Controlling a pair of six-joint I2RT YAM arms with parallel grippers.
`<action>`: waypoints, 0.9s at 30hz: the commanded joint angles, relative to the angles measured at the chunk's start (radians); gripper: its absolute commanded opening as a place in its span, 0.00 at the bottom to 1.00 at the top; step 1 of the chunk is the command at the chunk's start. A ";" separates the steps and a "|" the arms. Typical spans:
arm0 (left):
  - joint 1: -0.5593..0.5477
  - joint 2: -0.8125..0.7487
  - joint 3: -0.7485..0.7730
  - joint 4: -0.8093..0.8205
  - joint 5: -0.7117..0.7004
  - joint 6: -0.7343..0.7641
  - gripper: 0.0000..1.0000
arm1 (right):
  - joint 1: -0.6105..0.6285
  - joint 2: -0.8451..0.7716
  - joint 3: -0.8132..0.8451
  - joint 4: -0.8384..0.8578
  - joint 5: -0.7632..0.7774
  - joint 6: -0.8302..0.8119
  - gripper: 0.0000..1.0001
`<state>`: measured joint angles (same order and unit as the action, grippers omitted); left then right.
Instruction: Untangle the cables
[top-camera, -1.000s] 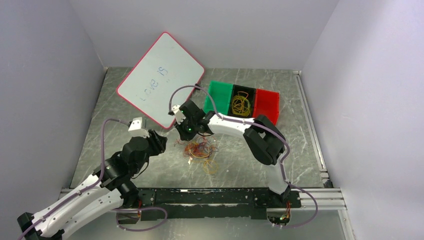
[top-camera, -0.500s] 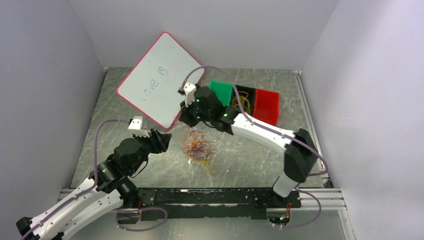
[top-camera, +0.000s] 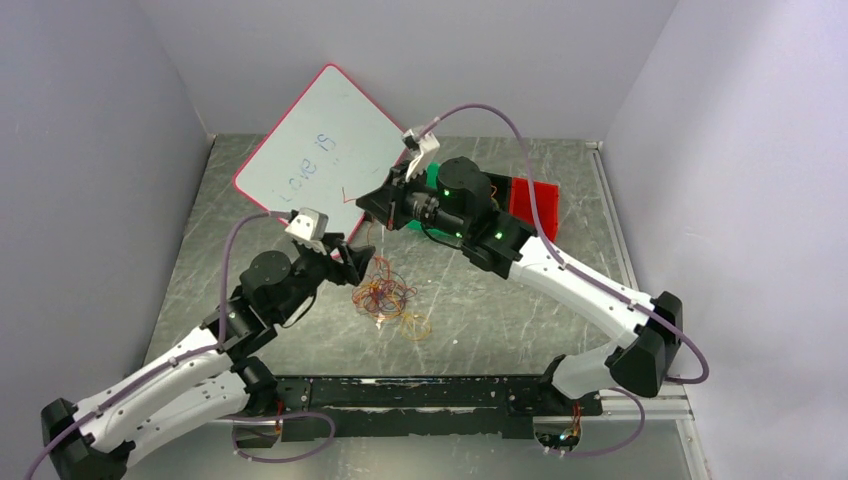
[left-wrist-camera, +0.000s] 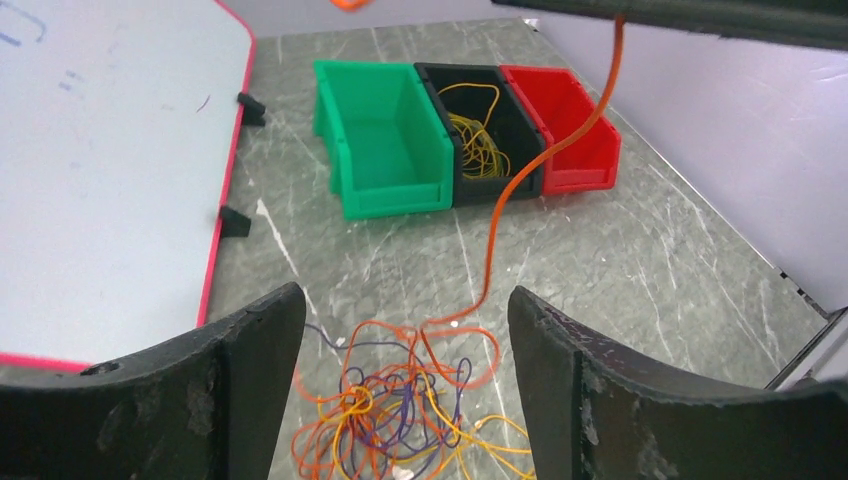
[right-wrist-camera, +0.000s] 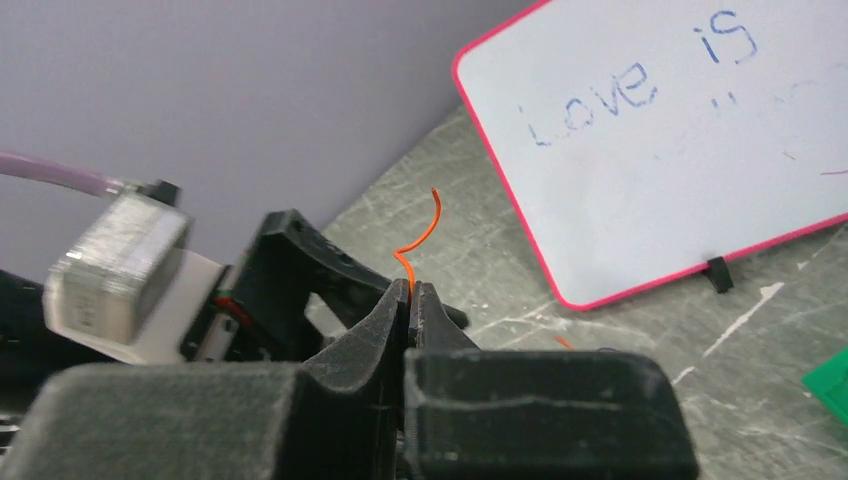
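Plainly the job is only partly done — the main knot of cables (top-camera: 390, 298) lies about the middle of the table (top-camera: 500, 300), somewhat toward its near edge, with orange, yellow and purple-dark loops crossing one another in a heap. One sorted lot shows: a bundle of yellow cables (left-wrist-camera: 475, 140) sits inside the black bin (left-wrist-camera: 455, 67), the middle one of three bins set in a row toward the far edge, right of centre. The green bin (left-wrist-camera: 395, 195) on one side of it looks bare inside, and so does the red bin (left-wrist-camera: 585, 175) as far as its inside can be seen. The right claw (right-wrist-camera: 410, 300) is pinched closed on one end of an orange cable (left-wrist-camera: 492, 250) and held high, near the lower corner of the whiteboard (top-camera: 320, 160); the strand runs down from it in a long curve, and its lower end loops into the heap, so it is not free yet. The left claw (left-wrist-camera: 405, 310) is spread wide with nothing between its fingers, well above the far-left side of the knot. By my reckoning the orange strand needs drawing clear, and most of the heap — several colours — remains to be separated.
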<state>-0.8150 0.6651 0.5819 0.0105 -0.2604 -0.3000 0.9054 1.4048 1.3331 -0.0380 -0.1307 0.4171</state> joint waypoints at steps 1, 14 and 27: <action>0.003 0.069 0.028 0.165 0.068 0.063 0.79 | 0.005 -0.038 0.009 0.041 -0.003 0.079 0.00; 0.004 0.305 0.007 0.392 0.120 0.076 0.72 | 0.005 -0.080 0.058 0.061 -0.054 0.150 0.00; 0.004 0.505 -0.169 0.595 0.304 -0.023 0.54 | 0.004 -0.190 0.213 0.000 0.037 0.081 0.00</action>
<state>-0.8150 1.1339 0.4477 0.4950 -0.0345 -0.2890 0.9054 1.2507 1.4818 -0.0284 -0.1265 0.5301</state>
